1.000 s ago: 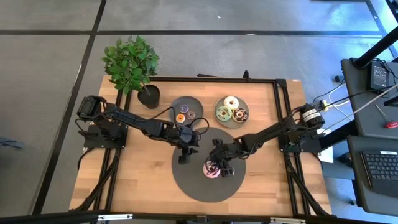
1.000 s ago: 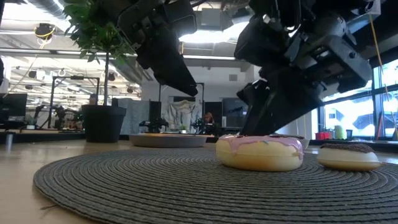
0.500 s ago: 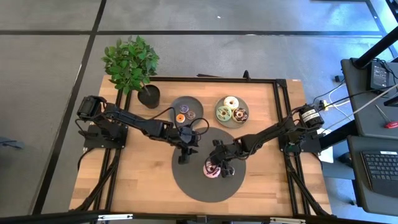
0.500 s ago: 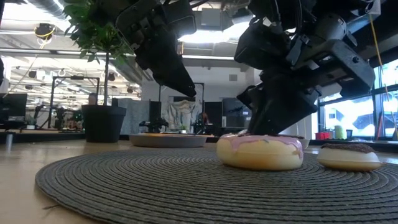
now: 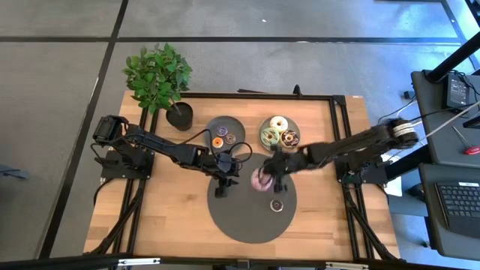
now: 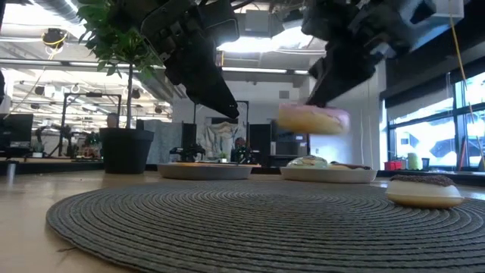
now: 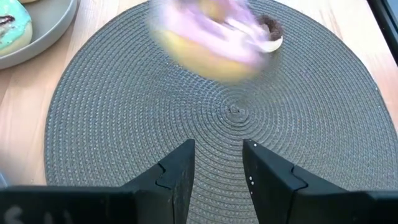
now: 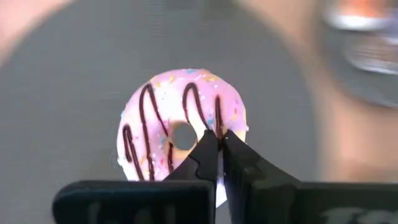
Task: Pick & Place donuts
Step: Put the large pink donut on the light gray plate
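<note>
A pink-iced donut with chocolate stripes (image 8: 180, 134) hangs in my right gripper (image 8: 219, 138), which is shut on it above the dark round mat (image 5: 240, 217); the high view shows the donut (image 5: 260, 179) over the mat's far part. A small chocolate donut (image 5: 276, 204) lies flat on the mat. Two grey plates stand beyond the mat: the left one (image 5: 234, 124) carries an orange, a purple and a brown donut, the right one (image 5: 294, 127) a white, a green and a brown one. My left gripper (image 7: 219, 163) hovers open over the mat's left part. My right gripper pinches the pink donut's ring (image 8: 217, 121) on one side of its hole, the two fingers close together, one fingertip (image 8: 207, 144) at the hole's edge. The fingers come from above, slanting down. The donut (image 6: 313, 119) is lifted clear of the mat and sits roughly level below them.
A potted plant (image 5: 159, 75) stands at the table's far left corner. Bare wood lies left and right of the mat, within the black frame rails (image 5: 341, 150). Desks with equipment stand beyond the table's right side.
My right gripper has risen and moved toward the table's far edge, taking the pink donut up off the mat; the donut now hangs clear, nearer the plates. The chocolate donut, earlier under the arm, stays where it was. The left arm has kept still.
</note>
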Available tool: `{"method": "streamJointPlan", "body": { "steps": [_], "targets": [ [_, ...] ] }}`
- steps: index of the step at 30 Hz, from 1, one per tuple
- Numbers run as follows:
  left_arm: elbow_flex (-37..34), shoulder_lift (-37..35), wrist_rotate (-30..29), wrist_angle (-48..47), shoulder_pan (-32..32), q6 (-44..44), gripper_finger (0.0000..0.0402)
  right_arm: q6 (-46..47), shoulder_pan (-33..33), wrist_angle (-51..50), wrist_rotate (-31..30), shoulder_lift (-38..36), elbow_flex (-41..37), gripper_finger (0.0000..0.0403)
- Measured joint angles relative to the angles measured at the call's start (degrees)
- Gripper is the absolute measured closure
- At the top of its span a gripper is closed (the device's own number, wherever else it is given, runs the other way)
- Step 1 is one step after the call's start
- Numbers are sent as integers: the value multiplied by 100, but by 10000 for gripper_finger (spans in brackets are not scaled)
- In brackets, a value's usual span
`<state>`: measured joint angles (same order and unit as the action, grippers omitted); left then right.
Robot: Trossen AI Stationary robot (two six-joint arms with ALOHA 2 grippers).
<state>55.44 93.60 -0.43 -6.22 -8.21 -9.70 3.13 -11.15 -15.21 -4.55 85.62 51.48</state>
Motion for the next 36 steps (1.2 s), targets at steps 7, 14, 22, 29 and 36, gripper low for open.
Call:
{"method": "streamJointPlan", "body": {
  "steps": [7,14,22,29,36],
  "targets": [
    [0,0,-6,4,0,282,271,-61,1137,-1363,-731,-1124,-4,387],
    [0,0,-11,5,4,298,272,-362,2687,-1572,-165,-1290,-184,388],
    [0,0,-19,3,2,299,274,-504,3759,-992,82,-933,-500,388],
    [0,0,-19,2,2,300,274,-629,4102,-845,577,-543,-503,388],
    [0,0,-19,2,0,299,273,-652,4134,-817,527,-14,-503,388]
  ]
}}
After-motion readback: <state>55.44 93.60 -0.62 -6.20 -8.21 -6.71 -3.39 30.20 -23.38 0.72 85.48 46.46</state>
